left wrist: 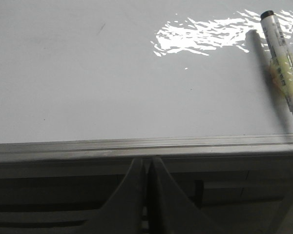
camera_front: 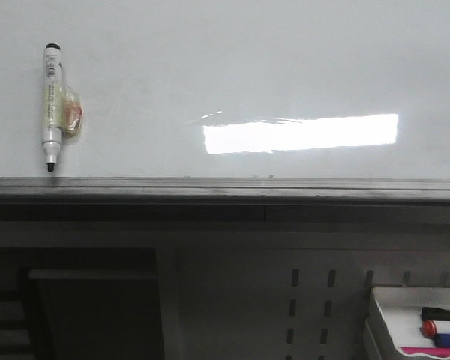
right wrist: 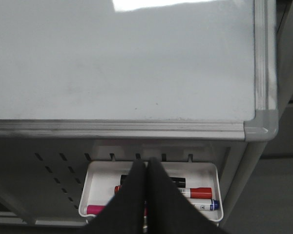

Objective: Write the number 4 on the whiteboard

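board blank, marker not yet picked up

the whiteboard (camera_front: 232, 75) lies flat ahead of the robot, glossy, with a bright bar of glare and a grey frame along its near edge. no number 4 shows on it anywhere, so by my reading the writing has not begun. a white marker (camera_front: 52, 105) with a black tip rests on the board near its left side, tip toward the frame.

the left gripper (left wrist: 146, 168) hangs below the frame, its 2 fingers pressed together and holding nothing. the right gripper (right wrist: 146, 170) is the same, closed and empty, above a small white tray (right wrist: 88, 195) of spare markers.

the step in hand looks like fetching the marker. next, the left gripper would need to spread its fingers, reach over the frame and close around the marker's barrel.
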Controlling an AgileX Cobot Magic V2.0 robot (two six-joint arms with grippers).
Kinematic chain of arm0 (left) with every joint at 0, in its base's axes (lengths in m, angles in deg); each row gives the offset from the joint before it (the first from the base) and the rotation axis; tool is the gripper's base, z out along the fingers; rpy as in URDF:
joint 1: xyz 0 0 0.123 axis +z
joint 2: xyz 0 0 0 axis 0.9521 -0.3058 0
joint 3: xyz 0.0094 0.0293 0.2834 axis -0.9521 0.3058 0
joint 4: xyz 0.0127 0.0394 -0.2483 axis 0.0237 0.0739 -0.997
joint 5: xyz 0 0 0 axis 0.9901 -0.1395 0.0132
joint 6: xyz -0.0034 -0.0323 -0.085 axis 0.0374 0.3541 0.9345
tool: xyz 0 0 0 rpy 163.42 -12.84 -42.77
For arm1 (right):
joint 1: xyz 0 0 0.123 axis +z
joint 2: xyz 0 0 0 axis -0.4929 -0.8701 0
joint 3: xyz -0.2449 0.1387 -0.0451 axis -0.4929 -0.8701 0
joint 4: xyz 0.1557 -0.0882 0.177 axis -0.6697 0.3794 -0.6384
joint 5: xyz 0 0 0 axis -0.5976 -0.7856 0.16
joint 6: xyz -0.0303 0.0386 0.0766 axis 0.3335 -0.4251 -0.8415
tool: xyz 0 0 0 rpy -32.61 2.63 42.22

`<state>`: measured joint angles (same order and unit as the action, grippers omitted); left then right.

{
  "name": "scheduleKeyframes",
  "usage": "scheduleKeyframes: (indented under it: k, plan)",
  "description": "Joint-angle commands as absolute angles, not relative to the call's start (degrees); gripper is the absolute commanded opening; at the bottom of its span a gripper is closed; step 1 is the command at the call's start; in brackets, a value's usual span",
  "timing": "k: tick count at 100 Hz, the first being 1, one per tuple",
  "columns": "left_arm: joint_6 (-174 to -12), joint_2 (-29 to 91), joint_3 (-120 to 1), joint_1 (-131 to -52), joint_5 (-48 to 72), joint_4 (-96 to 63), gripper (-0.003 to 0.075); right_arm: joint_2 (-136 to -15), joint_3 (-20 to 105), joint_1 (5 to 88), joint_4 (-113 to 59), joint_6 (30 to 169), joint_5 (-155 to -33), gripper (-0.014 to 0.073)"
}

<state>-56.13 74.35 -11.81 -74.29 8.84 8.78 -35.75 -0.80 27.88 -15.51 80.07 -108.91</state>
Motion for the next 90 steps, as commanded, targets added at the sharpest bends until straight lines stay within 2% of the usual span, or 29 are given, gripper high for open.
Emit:
scheduleKeyframes:
  k: [1,7,12,24,27,31,49,75,90]
  plan:
    - [-55.49,69.85,-15.49,-74.82,13.96,8.66,-0.0019,-39.73,2.55,27.52,-15.68,80.1,-105.91,-0.0064]
    - [-55.49,67.78,-16.08,-74.82,15.09,8.51,0.0002,-40.59,2.55,27.52,-15.68,80.1,-105.31,-0.0064]
    - [-55.49,66.48,-16.09,-74.91,16.38,8.51,0.0072,-40.74,2.55,27.52,-15.68,80.1,-105.31,-0.0064]
    - [-55.49,63.57,-16.09,-74.91,22.51,7.84,0.0375,-40.74,2.55,27.52,-15.68,80.1,-105.31,-0.0064]
    - [-55.49,62.53,-16.09,-74.91,25.23,6.92,0.0435,-40.74,2.55,27.52,-15.68,80.1,-105.31,-0.0064]
    - [-55.4,61.3,-16.09,-74.95,28.0,5.08,0.0473,-40.74,2.55,27.52,-15.68,80.1,-104.86,-0.0064]
    - [-55.4,53.34,-16.66,-79.14,36.59,2.04,0.0473,-40.74,2.55,27.52,-16.09,80.1,-105.55,-0.0064]
    - [-55.4,38.88,-20.75,-98.65,43.95,0.95,0.0473,-40.74,2.55,27.52,-16.09,80.1,-105.18,-0.0064]
    - [-55.4,30.8,-21.73,-103.47,49.58,-5.07,0.0473,-40.74,2.55,27.52,-16.09,80.1,-105.03,-0.0064]
